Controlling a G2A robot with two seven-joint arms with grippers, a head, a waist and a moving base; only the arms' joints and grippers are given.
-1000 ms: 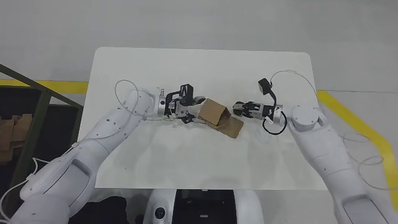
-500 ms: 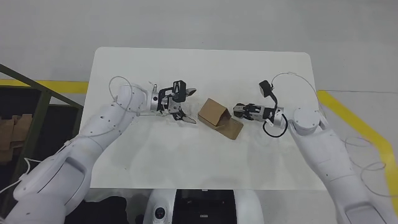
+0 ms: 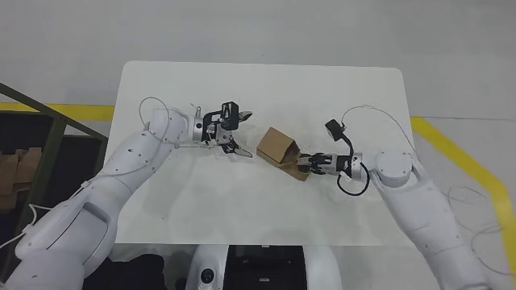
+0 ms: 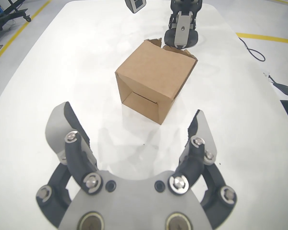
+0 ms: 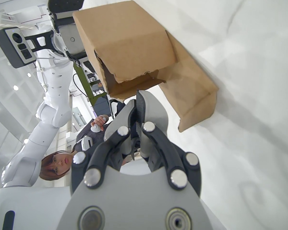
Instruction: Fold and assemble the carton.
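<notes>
Brown corrugated cardboard carton [image 3: 278,147] sits about mid-worktop, well clear of all four edges of the white worktop [image 3: 201,201]. It lies on its side as an open tube, with one open end facing the left arm and the other facing the right arm.

Handling, my read:
- Light, thin board. Panels are stiff but creases are soft, so it will rack or collapse if squeezed across the open tube.
- The worktop looks smooth, so a one-sided push will likely just slide it. It needs bracing from the far side.
- The torn flap [image 5: 134,72] at the right-arm end has a ragged edge and is weak there. Don't pull on it.
- Better grip points are the intact long flap [image 5: 196,101] lying flat on the worktop, taken close to its crease, or a clean panel edge at the left-arm end.

Left end effector [image 4: 132,111]: fingers spread wide, holding nothing, touching nothing. It hovers short of the carton, lined up on the open end, with a clear gap of worktop between.

Right end effector [image 5: 136,96]: fingers pressed together, nothing visibly between them. The tip is right at the ragged edge of the torn flap, at the mouth of the carton. Touching or just shy, can't tell from these angles. The top view has it overlapping the long flap.
</notes>
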